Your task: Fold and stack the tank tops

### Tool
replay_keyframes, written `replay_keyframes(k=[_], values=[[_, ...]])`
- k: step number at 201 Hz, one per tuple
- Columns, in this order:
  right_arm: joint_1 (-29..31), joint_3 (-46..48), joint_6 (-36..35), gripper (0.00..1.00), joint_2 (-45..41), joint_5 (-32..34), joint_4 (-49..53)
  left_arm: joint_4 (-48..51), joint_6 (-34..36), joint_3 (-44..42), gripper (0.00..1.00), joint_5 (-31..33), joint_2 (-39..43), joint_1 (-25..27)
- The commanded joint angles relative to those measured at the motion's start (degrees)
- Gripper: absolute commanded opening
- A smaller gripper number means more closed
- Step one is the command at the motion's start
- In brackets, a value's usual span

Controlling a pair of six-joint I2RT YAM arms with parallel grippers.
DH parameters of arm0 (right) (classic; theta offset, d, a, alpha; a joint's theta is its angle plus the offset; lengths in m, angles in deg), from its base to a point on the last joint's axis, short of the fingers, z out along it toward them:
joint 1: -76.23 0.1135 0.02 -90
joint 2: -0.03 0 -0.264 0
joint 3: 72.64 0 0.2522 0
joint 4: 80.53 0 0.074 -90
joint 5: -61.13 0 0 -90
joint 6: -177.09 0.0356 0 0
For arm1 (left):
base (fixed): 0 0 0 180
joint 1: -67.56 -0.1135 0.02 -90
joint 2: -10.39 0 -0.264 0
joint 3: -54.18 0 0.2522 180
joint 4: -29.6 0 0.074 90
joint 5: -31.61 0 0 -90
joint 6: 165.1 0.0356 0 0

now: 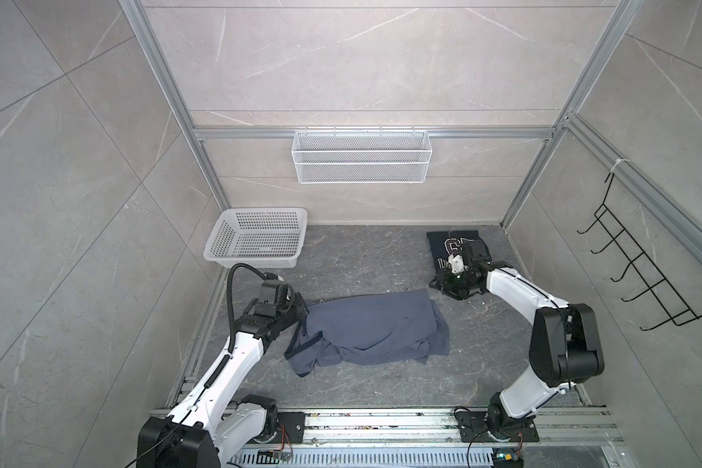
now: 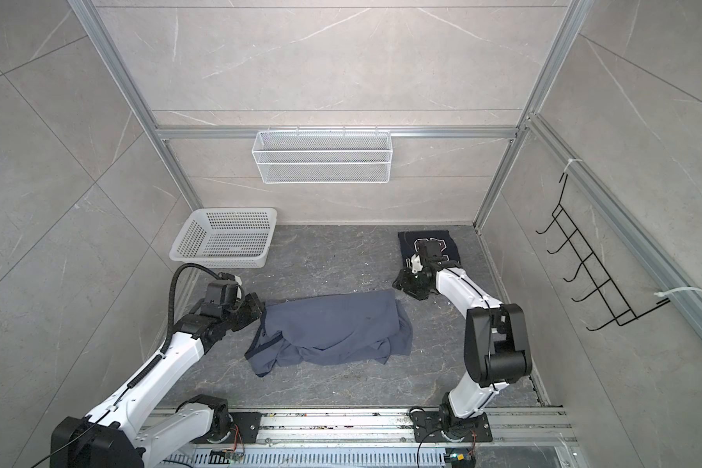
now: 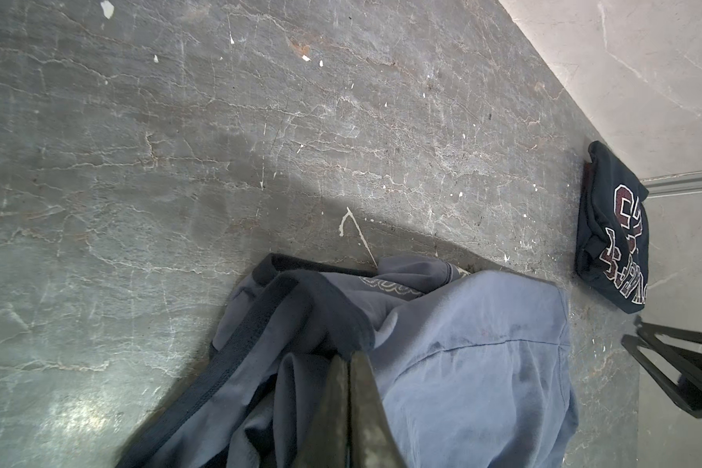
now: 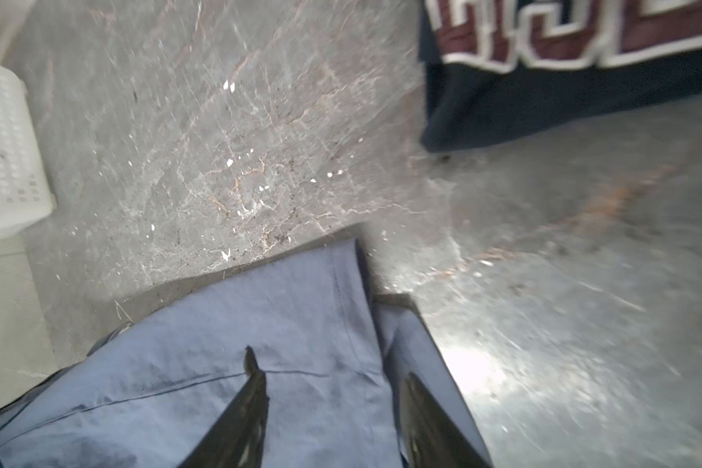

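Left gripper (image 1: 303,320) is down at the basket-side edge of the slate blue-grey tank top (image 1: 373,328). The wrist view settles it: its fingers (image 3: 365,409) are pressed tight together, with a dark-trimmed fold of that cloth pinched at their tips.

The top itself lies rumpled on the dark grey marbled tabletop (image 1: 361,259). It sits to the right of the white perforated plastic basket (image 1: 256,239) and nearer the arm bases. A dark-edged armhole is bunched at its near, basket-side end.

Over to the near-black navy tank top (image 1: 450,247). It is folded into a flat rectangle, level with the basket along the back wall and well to its right, with maroon, white-outlined lettering facing up.

Right gripper (image 1: 437,285) sits between the two tops, on the side of the blue-grey one away from the basket. Its wrist view is blurred, but the fingers (image 4: 252,413) clearly stand apart with nothing between them, above that top's hemmed corner. In both top views the gripper's body overlaps the navy top's near corner; whether it touches, I cannot tell.
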Motion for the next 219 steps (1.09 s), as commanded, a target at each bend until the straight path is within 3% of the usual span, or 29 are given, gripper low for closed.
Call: replay_keyframes(k=[1,37,123,180,219], values=[[-0.6,3.8,-0.3,0.47,-1.3,-2.7,-3.3,-1.1,-0.1,0.4,0.00,-0.7,0.0,-0.7],[-0.5,9.2,1.0,0.32,0.9,-6.1,-8.9,-1.4,-0.1,0.1,0.00,-1.2,-0.2,-1.0],[0.8,9.9,1.0,0.36,5.3,-6.3,-9.9,-1.2,-0.4,-0.8,0.00,-1.5,0.2,-1.3],[2.1,9.5,1.0,0.31,6.9,-6.2,-9.8,-1.0,-0.2,-0.9,0.00,-1.6,0.3,-1.4],[2.4,9.9,1.1,0.18,6.3,-5.7,-9.7,-0.9,-0.1,-0.9,0.00,-1.5,0.3,-1.5]])
